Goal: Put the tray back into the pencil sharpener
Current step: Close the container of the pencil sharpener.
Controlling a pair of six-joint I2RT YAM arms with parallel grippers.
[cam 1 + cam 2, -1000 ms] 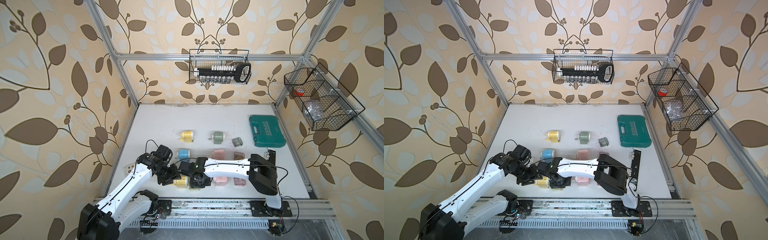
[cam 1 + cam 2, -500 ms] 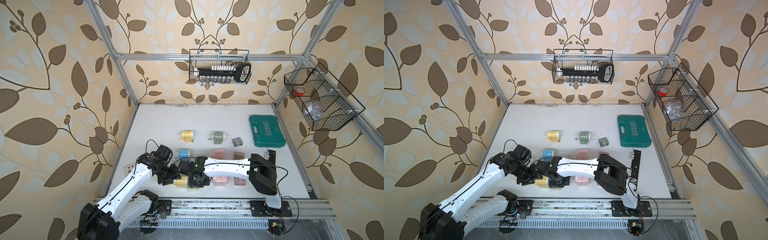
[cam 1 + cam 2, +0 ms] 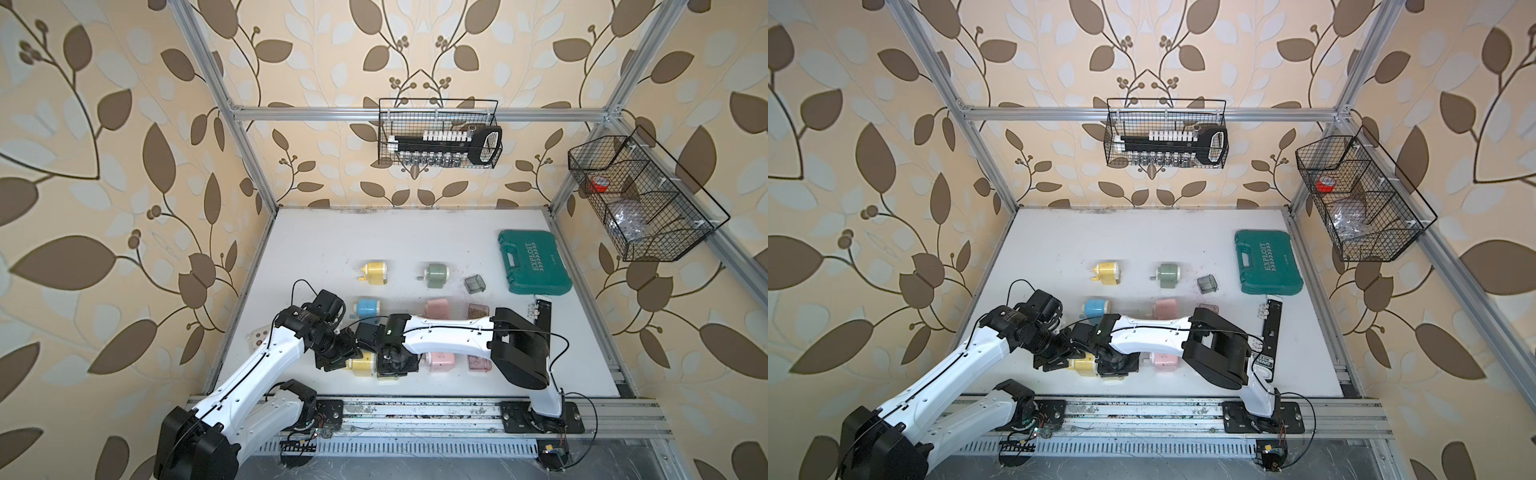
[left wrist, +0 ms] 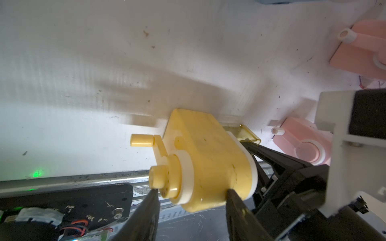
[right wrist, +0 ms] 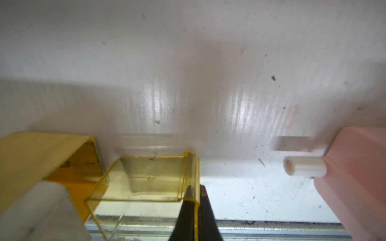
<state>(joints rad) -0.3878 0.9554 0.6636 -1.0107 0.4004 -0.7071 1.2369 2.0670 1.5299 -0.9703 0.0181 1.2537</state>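
Observation:
The yellow pencil sharpener [image 4: 208,158] stands near the table's front edge, also visible in both top views [image 3: 363,365] [image 3: 1084,365]. My left gripper [image 4: 191,194] is shut on it, with one fingertip at the crank hub and the other on the body. The clear yellow tray [image 5: 146,181] hangs just outside the sharpener's open end [image 5: 79,167], its near corner at the mouth. My right gripper [image 5: 196,191] is shut on the tray's front wall. In both top views the two grippers [image 3: 340,359] [image 3: 392,365] meet over the sharpener and hide the tray.
Other sharpeners stand on the white table: yellow [image 3: 374,272], green [image 3: 434,275], blue [image 3: 368,308] and two pink ones [image 3: 438,307] [image 5: 355,177]. A grey tray [image 3: 475,284], a green tool case [image 3: 534,262] and a black strip [image 3: 542,320] lie to the right.
Very little differs. My right gripper with the tray has stayed close to the yellow sharpener; the left arm holds its place.

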